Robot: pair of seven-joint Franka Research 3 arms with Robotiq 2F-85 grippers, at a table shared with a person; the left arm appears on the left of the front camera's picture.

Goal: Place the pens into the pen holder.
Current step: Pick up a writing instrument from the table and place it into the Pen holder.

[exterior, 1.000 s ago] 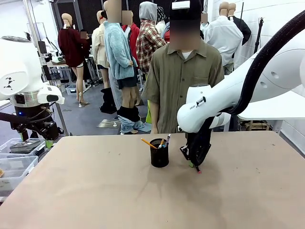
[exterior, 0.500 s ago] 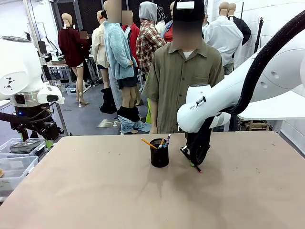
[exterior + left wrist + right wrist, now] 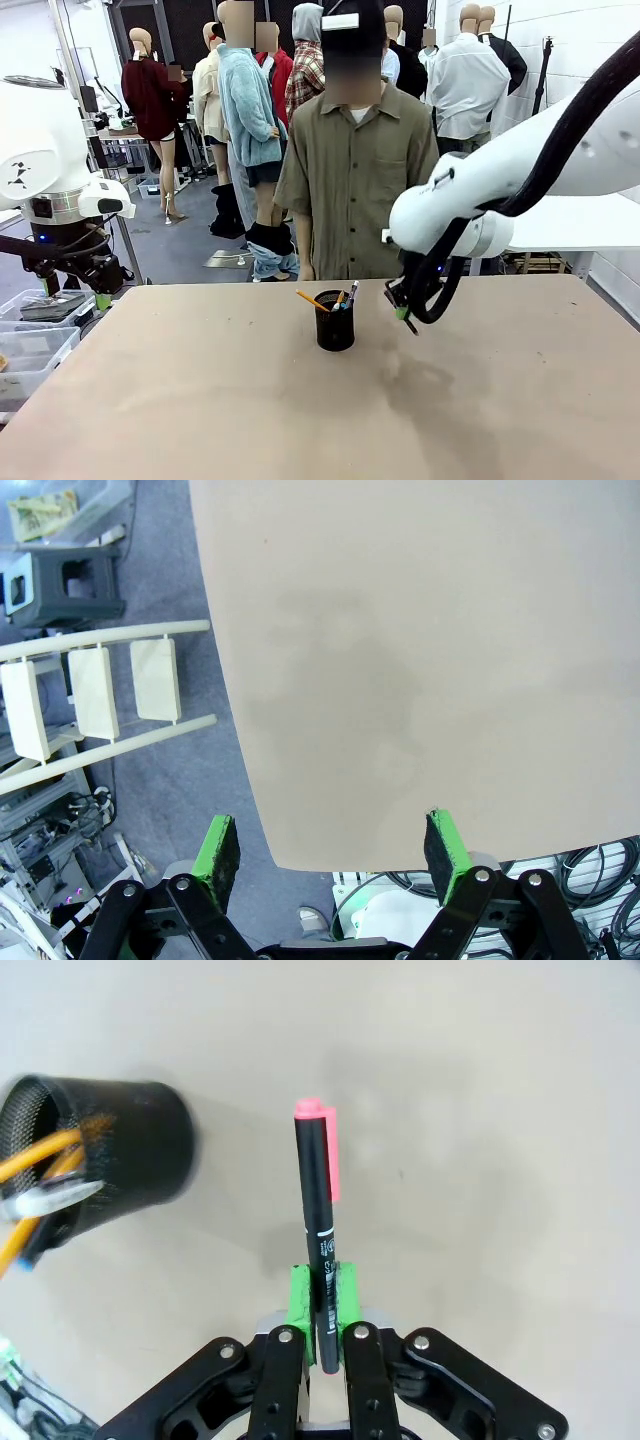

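The black mesh pen holder [image 3: 334,324] stands mid-table, with a yellow-orange pencil [image 3: 311,299] and another pen poking out. Just right of it, my right gripper [image 3: 403,313] hangs a little above the table, shut on a black pen with a red end [image 3: 410,324]. In the right wrist view that pen [image 3: 318,1210] sticks straight out from between the green pads [image 3: 300,1295], its red cap over bare table, and the holder [image 3: 120,1165] sits to the left with yellow pencils and a silver-white pen [image 3: 60,1195] inside. My left gripper [image 3: 330,845] stays open past the table's left edge [image 3: 100,288].
A person [image 3: 352,170] stands at the far edge, right behind the holder. Clear plastic bins [image 3: 35,345] sit off the table's left side. Below the left gripper are the table's rounded corner [image 3: 285,855], grey floor and a white rack [image 3: 90,695].
My right gripper has shut on the black pen and lifted it off the table, rising slightly. The person has stepped a little to the left. The left arm has not moved.
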